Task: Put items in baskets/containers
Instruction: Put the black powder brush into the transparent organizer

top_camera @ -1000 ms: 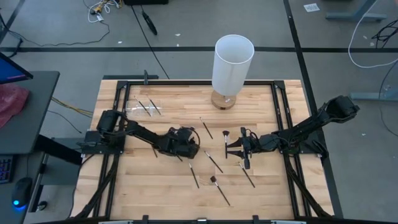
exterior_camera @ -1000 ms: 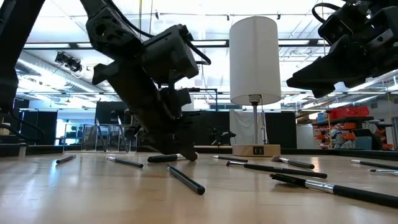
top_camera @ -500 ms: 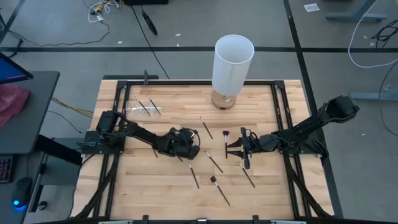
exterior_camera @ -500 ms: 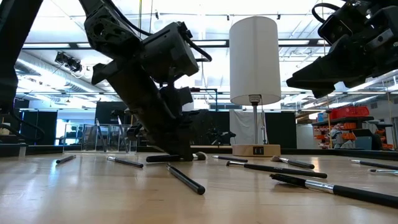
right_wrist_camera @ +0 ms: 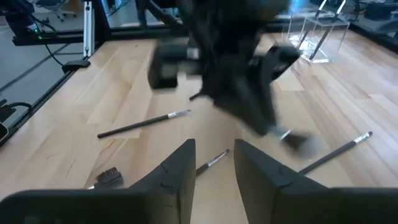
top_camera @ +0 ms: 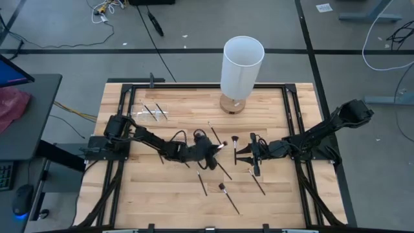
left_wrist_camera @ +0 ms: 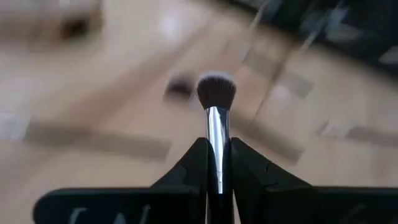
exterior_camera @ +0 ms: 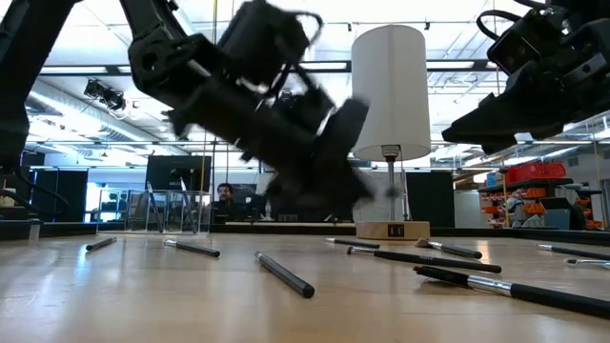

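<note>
My left gripper (top_camera: 212, 150) hangs over the middle of the table, shut on a makeup brush (left_wrist_camera: 216, 118) with a silver ferrule and a dark tufted head. It shows blurred in the low view (exterior_camera: 329, 157). My right gripper (top_camera: 240, 153) hovers just to its right, open (right_wrist_camera: 214, 167) with nothing between its fingers. Several other thin dark brushes (top_camera: 222, 168) lie flat on the wood around both grippers. The clear container (top_camera: 147, 111) stands at the far left with two brushes leaning in it. My left gripper pinches the brush between its two fingers, at the ferrule's lower end where it meets the handle (left_wrist_camera: 215, 165). The brush runs along the fingers, and its tufted head (left_wrist_camera: 216, 92) sticks out past the fingertips. It is lifted clear of the table.
A tall white cylinder on a wooden base (top_camera: 242, 65) stands at the far middle of the table. Black rails (top_camera: 129, 97) frame the tabletop. Loose brushes lie near the front (top_camera: 229, 197) and under my right gripper (right_wrist_camera: 140, 126).
My left gripper has risen from the table and swung toward the table's right edge, tipping up as it went. The tufted brush that lay beneath it has come up with it, clear of the wood.
</note>
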Robot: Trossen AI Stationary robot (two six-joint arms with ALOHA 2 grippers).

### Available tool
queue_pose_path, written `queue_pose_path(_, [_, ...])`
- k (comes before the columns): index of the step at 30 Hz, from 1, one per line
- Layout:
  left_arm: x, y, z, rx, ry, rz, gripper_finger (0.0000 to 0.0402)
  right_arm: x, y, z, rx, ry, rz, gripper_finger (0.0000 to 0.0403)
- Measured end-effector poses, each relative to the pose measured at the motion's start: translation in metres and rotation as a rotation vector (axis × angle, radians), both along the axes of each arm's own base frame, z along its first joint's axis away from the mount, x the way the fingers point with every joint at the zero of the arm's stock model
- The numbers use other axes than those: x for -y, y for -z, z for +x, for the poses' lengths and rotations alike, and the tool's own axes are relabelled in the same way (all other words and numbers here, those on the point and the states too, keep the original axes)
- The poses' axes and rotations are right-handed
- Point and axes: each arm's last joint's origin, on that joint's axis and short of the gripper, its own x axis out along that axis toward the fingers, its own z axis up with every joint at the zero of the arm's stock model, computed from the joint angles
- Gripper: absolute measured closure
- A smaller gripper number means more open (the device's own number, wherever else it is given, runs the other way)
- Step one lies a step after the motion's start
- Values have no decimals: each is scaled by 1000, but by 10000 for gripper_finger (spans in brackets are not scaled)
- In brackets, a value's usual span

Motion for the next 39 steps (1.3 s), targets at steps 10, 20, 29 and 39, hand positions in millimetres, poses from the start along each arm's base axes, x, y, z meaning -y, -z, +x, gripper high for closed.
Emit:
queue_pose_path(10, [14, -54, 7, 466, 139, 172, 354, -3, 15, 8, -15, 14, 39, 287])
queue_pose_path(20, [40, -90, 15, 618, 190, 275, 354, -13, 8, 33, 295, -41, 19, 228])
queue_pose_path(29, [48, -99, 18, 628, 195, 335, 354, -27, -10, 66, 404, -54, -61, 198])
queue_pose_path(39, [48, -99, 18, 626, 191, 335, 354, -28, -22, 67, 503, -45, -49, 258])
